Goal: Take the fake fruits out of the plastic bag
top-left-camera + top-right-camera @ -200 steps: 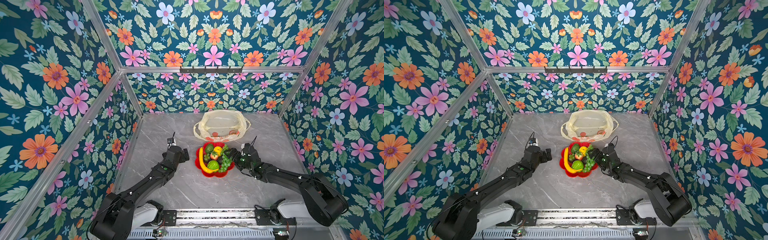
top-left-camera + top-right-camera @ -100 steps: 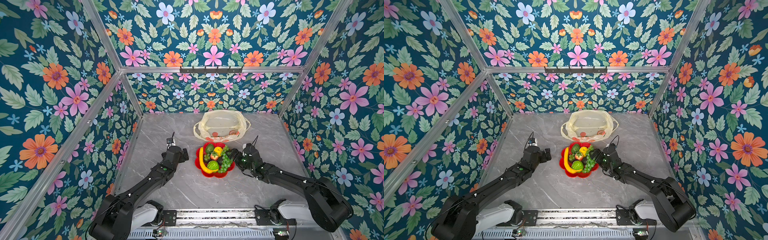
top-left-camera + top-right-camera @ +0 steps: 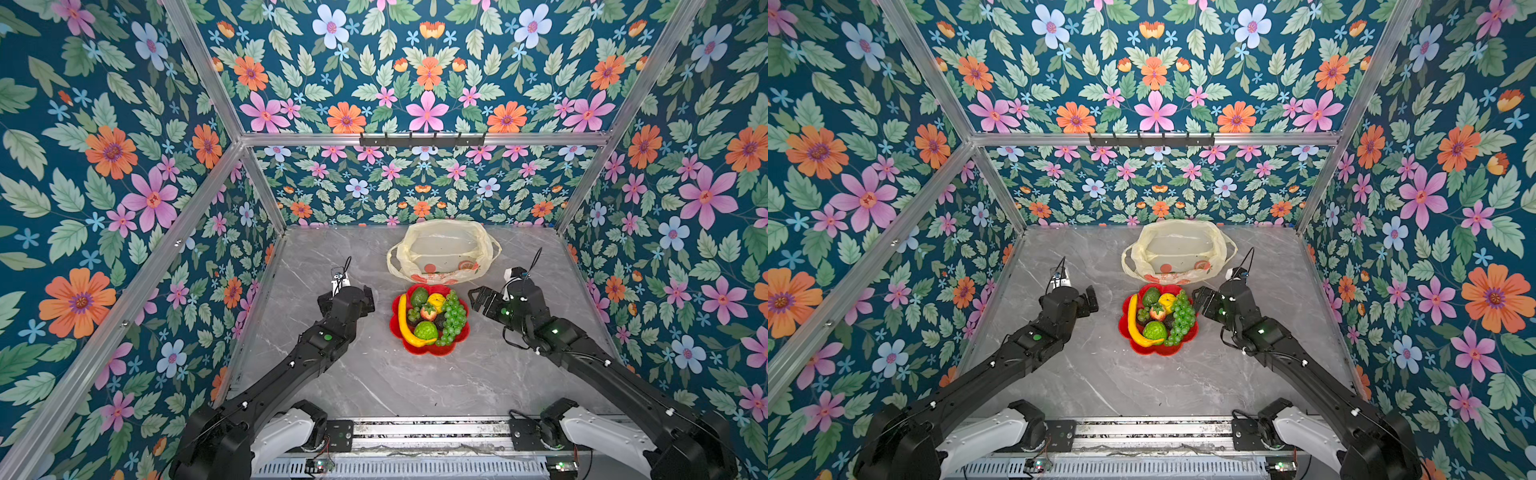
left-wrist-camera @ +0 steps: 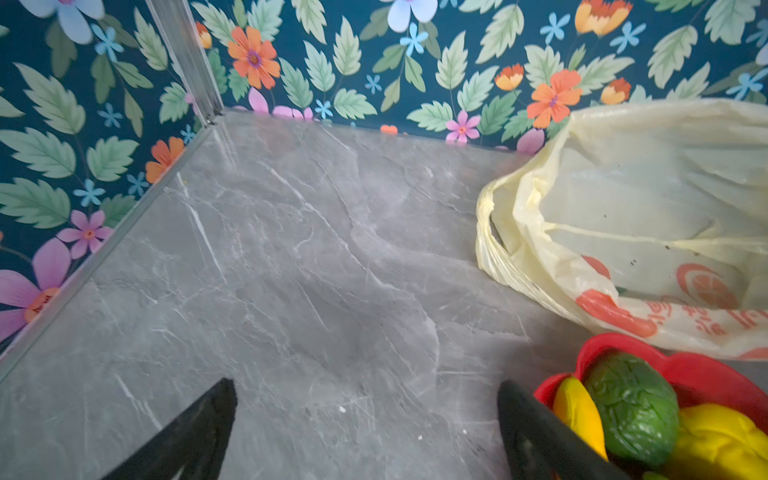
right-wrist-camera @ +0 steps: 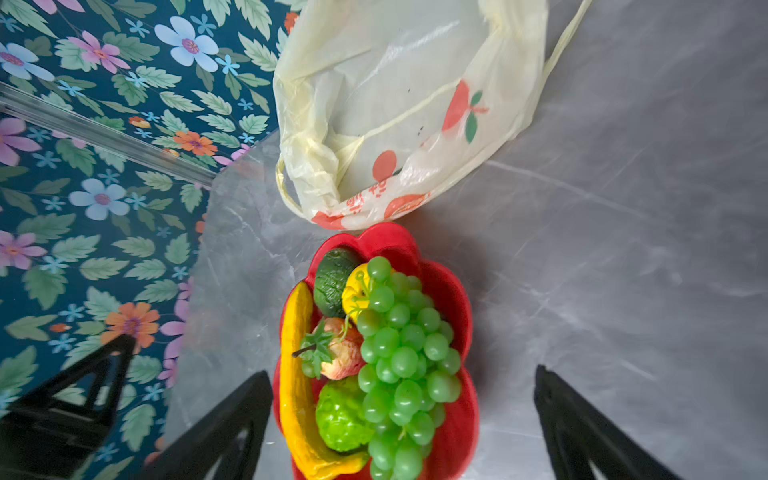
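Several glossy fake fruits (image 3: 453,318) nr crinkly bag (image 3: 442,245)

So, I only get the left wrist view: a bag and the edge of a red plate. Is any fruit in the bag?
Observer: None that I can see. In the right wrist view the bag lies open and looks empty.
Operator: What's on the plate that I'm missing?
Observer: Grapes, along the right side of the plate as the top views show it.
Operator: And the other arm?
Observer: The right gripper is open just right of the plate, holding nothing.
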Controlling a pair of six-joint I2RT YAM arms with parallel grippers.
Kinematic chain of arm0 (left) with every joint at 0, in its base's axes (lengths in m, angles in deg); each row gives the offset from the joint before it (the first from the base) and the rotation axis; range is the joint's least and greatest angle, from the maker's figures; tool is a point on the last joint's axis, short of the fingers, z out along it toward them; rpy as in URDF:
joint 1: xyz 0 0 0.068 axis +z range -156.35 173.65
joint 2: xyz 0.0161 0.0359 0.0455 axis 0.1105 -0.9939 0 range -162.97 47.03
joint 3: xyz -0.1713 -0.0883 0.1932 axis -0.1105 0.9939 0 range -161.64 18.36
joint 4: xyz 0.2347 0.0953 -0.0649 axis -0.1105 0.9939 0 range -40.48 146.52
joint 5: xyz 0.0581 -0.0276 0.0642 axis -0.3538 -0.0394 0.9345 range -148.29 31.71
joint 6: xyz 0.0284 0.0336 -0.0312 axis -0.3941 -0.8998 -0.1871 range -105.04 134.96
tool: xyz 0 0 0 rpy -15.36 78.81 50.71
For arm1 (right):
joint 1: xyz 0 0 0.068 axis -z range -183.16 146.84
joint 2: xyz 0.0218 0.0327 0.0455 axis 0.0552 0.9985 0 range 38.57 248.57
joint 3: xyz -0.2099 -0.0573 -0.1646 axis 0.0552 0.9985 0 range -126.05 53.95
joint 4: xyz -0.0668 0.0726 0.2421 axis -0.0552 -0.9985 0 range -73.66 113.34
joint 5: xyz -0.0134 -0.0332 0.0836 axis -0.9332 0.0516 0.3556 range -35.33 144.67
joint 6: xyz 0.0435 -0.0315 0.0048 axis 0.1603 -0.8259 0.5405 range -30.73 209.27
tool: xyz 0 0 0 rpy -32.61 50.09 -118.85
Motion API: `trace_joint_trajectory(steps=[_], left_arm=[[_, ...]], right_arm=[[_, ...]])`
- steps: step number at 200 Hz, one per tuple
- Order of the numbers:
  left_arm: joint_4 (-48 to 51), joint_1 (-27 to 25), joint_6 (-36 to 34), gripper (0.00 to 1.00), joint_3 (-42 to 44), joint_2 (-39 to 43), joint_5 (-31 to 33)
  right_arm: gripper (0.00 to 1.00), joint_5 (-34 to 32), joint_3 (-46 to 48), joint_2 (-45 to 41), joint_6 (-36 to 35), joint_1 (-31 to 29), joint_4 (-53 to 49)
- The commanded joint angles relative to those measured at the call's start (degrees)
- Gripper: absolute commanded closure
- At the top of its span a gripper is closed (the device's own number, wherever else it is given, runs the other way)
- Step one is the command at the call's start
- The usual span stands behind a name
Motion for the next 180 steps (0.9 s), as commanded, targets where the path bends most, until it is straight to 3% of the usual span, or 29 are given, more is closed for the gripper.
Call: trace_joint_trajectory(steps=[1, 14, 34, 59, 76, 90, 109, 126, 152, 180], left_arm=[[-1.6, 0.1, -1.6, 0.00, 0.6, 2.2, 9.1], [-7.0, 0.1, -4.3, 0.00, 2.9, 3.3, 10.9], [-12.4, 0.2, -4.1, 0.00, 4.3, 1.7, 20.7], [-32.0, 0.7, -19.7, 0.00, 8.6, -4.1, 26.2], [-39.7, 2.3, -24.4, 0.00, 10.2, -6.9, 26.9], [-45.6, 5.3, -25.8, 0.00, 13.9, -6.8, 24.8], [-52.3, 11.1, -25.7, 0.00, 20.3, -6.1, 15.8], [-56.5, 14.0, -26.1, 0.00, 23.8, -7.4, 11.4], [-61.9, 16.7, -26.9, 0.00, 25.4, -13.9, 6.5], [-80.6, 20.3, -26.6, 0.00, 29.9, -21.4, -2.7]], right_arm=[[0.01, -9.4, -1.8, -2.4, -11.1, 1.0, -8.8], [0.01, -11.8, -1.1, -4.0, -16.3, 1.8, -6.9], [0.01, -17.2, 0.7, -6.6, -22.0, 2.0, -3.6], [0.01, -23.7, 4.4, -9.5, -25.7, 2.7, 0.6], [0.01, -24.2, 8.8, -11.5, -28.0, 4.1, 5.4], [0.01, -24.8, 12.6, -12.9, -29.7, 5.2, 9.4], [0.01, -25.4, 16.6, -13.5, -28.6, 7.5, 12.9], [0.01, -24.2, 19.9, -12.6, -28.2, 10.0, 16.3], [0.01, -24.8, 22.9, -8.8, -29.5, 11.8, 21.9], [0.01, -25.4, 23.9, -4.3, -31.6, 12.1, 26.9]])
